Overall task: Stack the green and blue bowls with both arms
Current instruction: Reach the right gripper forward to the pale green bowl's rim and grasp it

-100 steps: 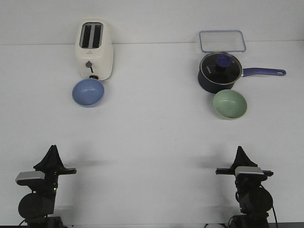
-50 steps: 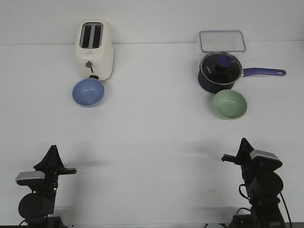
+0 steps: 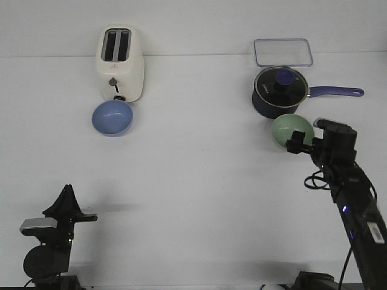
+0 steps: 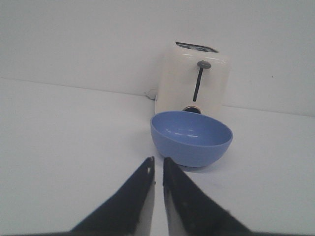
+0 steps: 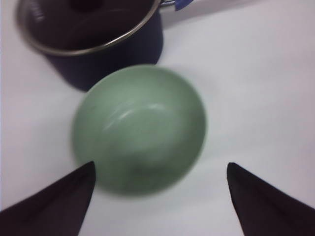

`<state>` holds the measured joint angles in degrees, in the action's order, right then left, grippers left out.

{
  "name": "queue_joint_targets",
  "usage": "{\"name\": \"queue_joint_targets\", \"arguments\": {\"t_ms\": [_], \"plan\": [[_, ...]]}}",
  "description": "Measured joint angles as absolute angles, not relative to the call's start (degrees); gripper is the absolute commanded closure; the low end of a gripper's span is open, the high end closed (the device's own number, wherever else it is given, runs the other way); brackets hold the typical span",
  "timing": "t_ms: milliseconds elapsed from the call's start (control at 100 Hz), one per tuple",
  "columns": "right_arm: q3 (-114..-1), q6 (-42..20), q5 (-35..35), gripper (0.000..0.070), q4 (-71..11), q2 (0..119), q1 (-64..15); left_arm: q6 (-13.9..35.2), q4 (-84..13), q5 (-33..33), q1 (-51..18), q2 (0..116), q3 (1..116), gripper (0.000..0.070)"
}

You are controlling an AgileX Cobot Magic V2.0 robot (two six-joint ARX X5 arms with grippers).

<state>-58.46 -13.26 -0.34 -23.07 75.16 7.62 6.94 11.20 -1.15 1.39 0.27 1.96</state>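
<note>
The periwinkle blue bowl [image 3: 112,117] sits at the far left in front of the toaster; it also shows in the left wrist view [image 4: 191,138]. The mint green bowl [image 3: 289,128] sits at the far right in front of the saucepan. My left gripper [image 3: 67,189] rests at the near left, shut and empty, well short of the blue bowl; its tips [image 4: 158,160] point toward that bowl. My right gripper [image 3: 301,141] hovers over the near side of the green bowl and hides part of it. In the right wrist view the gripper [image 5: 160,165] is open and empty, with the green bowl [image 5: 140,128] just beyond the fingertips.
A cream toaster [image 3: 121,63] stands directly behind the blue bowl and shows in the left wrist view [image 4: 194,78]. A dark navy saucepan [image 3: 279,90] with a glass lid touches or nearly touches the green bowl's far side; its handle [image 3: 335,92] points right. A clear container [image 3: 283,52] lies behind it.
My right arm has lifted from the near edge and reached forward to the green bowl, with its jaws now open. The left arm and both bowls have not moved.
</note>
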Motion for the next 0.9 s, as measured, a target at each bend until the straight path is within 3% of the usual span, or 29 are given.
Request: {"name": "queue_joint_targets", "arguments": {"t_ms": [270, 340, 440, 500, 540, 900], "plan": [[-67.07, -10.37, -0.43, 0.0143, -23.16, 92.09, 10.70, 6.94, 11.20, -1.15, 1.39, 0.27, 1.96, 0.0685], [-68.40, -10.02, -0.43, 0.0175, -23.51, 94.96, 11.00, 6.94, 11.20, -1.15, 1.39, 0.27, 1.96, 0.0685], [-69.63, -9.63, -0.49, 0.0377, -23.57, 98.06, 11.11, 6.94, 11.20, -1.15, 1.39, 0.27, 1.96, 0.0685], [-69.71, -9.48, -0.58, 0.0600, -23.55, 98.98, 11.11, 6.94, 11.20, -1.15, 1.39, 0.27, 1.96, 0.0685], [-69.71, -9.37, -0.80, 0.0700, -23.57, 99.33, 11.11, 6.94, 11.20, -1.15, 1.39, 0.27, 1.96, 0.0685], [-72.38, -8.10, -5.98, 0.0700, -28.58, 96.73, 12.01, 6.94, 11.20, -1.15, 1.39, 0.27, 1.96, 0.0685]]}}
